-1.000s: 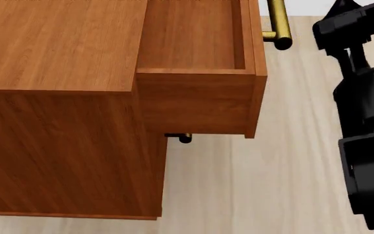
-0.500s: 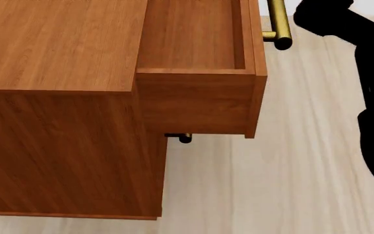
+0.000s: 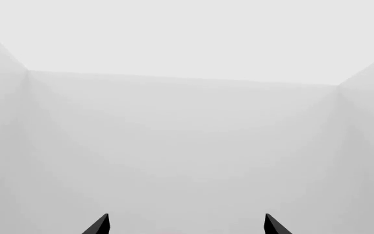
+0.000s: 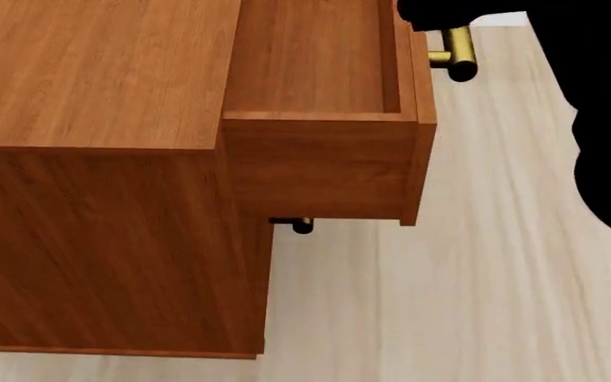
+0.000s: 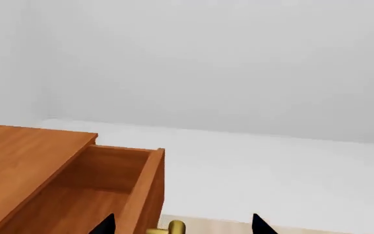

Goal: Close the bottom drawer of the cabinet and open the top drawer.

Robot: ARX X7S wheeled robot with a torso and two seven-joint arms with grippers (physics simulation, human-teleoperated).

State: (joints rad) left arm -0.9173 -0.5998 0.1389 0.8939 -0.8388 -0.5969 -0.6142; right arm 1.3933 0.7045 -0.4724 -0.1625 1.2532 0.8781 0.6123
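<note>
The top drawer (image 4: pixel 321 87) stands pulled out, reddish-brown and empty, its brass handle (image 4: pixel 455 54) partly hidden. We see both end effectors' tips spread apart, the left end effector (image 3: pixel 185 225) and the right end effector (image 5: pixel 181 225) grasping nothing.

Flat, even sim light, sharp everywhere, no glare. My right arm (image 4: pixel 560 95) renders pure black silhouette; walls (image 3: pixel 187 146) look washed-out pale.

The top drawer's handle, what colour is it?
Shiny brass-gold handle, clearest in the head view.
</note>
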